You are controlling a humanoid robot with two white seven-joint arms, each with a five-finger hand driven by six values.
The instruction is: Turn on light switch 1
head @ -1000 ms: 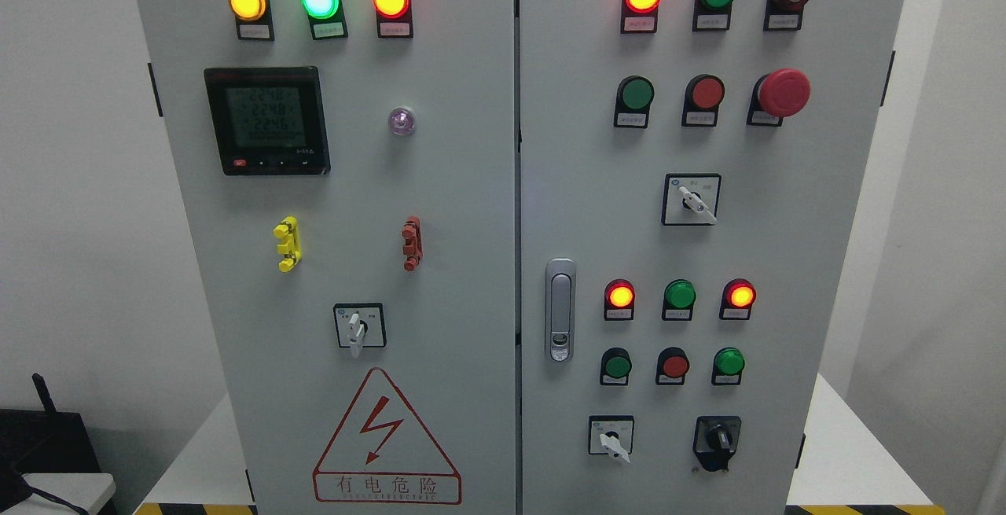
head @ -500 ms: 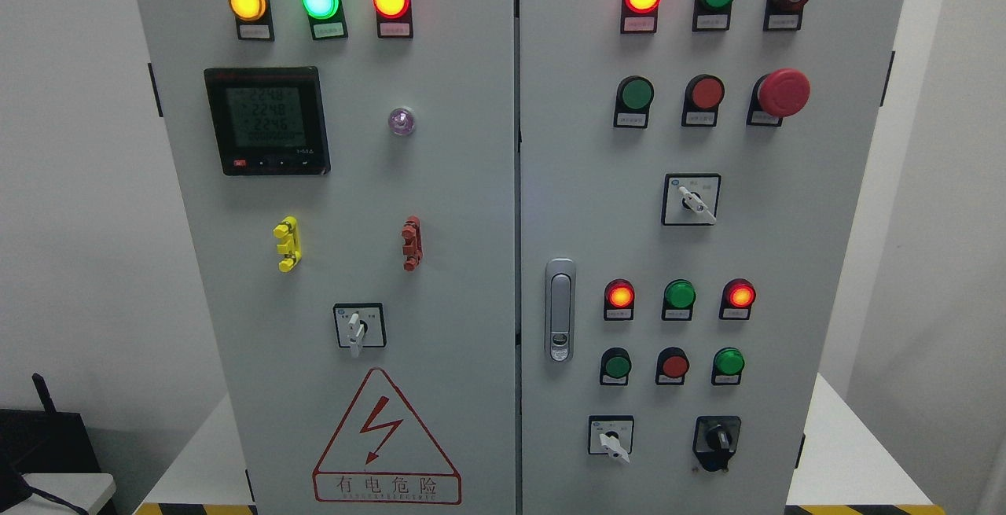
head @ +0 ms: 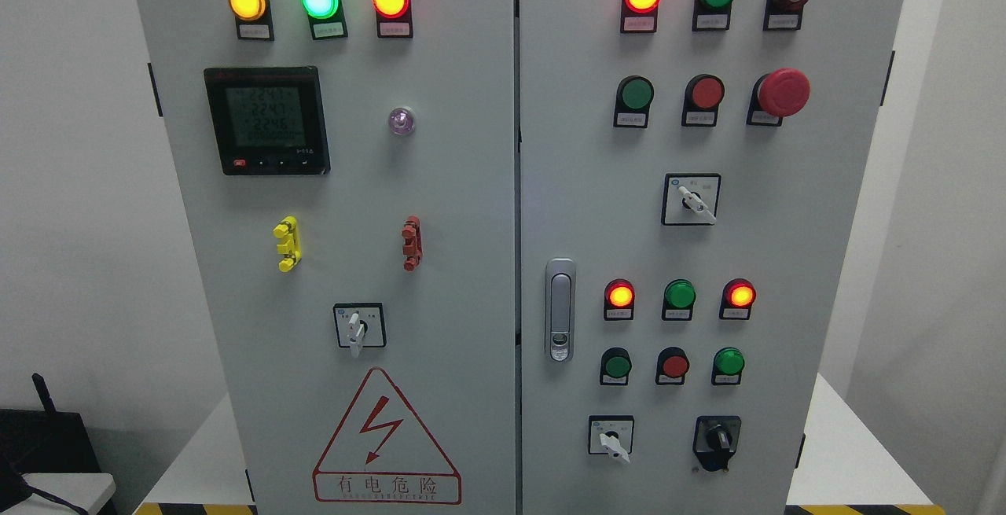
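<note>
Grey cabinet [head: 471, 185] cut off at top and bottom edges; yellow-black hazard stripe [head: 192, 509] at its foot only partly in frame, as is the dark box with antenna [head: 47, 436] at lower left. Small label plates under the lamps, e.g. below the green lamp [head: 321, 0] and the red mushroom button [head: 782, 92], too small to read, so no switch number can be told. Meter display [head: 265, 119] digits blurred; warning triangle [head: 385, 440] lower line of print illegible.
</note>
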